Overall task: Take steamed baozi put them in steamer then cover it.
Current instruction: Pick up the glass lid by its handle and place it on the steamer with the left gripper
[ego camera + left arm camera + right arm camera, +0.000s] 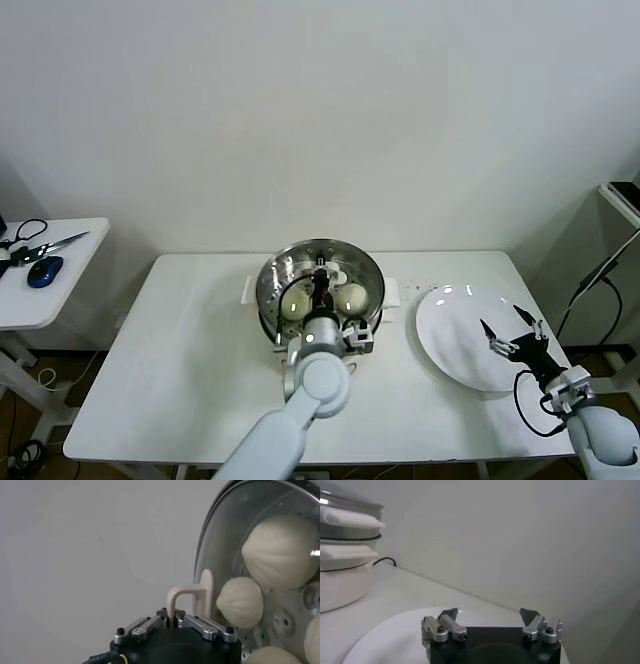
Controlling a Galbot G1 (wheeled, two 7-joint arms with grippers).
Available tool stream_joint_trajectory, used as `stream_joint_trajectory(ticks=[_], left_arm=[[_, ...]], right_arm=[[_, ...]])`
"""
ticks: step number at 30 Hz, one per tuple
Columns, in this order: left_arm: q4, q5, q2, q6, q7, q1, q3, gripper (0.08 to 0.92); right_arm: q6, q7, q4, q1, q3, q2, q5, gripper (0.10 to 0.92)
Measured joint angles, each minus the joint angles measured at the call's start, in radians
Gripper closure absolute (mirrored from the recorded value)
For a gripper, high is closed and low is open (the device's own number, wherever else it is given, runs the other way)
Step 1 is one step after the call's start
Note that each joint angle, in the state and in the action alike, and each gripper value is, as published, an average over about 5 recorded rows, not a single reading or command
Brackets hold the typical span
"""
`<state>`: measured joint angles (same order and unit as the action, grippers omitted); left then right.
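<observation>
Steamed baozi point(280, 550) inside the steamer point(320, 290) near the tabletop's point(180, 380) back edge, glass cover point(225, 540) over them, handle point(192, 597) clenched in the left tool point(174, 625), right tool point(512, 328) released above the white plate point(455, 340) by the right edge.

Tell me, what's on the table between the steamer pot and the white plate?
Nothing. In the head view, only bare white table lies between the steamer and the plate.
</observation>
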<state>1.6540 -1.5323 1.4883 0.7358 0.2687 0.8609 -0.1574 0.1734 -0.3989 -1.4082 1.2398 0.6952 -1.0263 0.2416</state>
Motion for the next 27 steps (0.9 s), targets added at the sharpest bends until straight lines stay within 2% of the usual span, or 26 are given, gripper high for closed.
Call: stream_joint_trajectory(ticks=[9, 12, 27], left_arm=[[0.001, 0.010, -0.001, 0.000, -0.005, 0.004, 0.001, 0.850], [0.008, 0.012, -0.006, 0.001, 0.003, 0.004, 0.002, 0.822], [0.154, 0.035, -0.089, 0.001, 0.042, 0.065, 0.012, 0.403]], right_arm=[[0.003, -0.006, 0.003, -0.002, 0.002, -0.004, -0.012, 0.203], [0.003, -0.007, 0.003, -0.003, 0.002, -0.004, -0.014, 0.203], [-0.040, 0.008, -0.002, -0.020, -0.001, -0.002, -0.019, 0.203]])
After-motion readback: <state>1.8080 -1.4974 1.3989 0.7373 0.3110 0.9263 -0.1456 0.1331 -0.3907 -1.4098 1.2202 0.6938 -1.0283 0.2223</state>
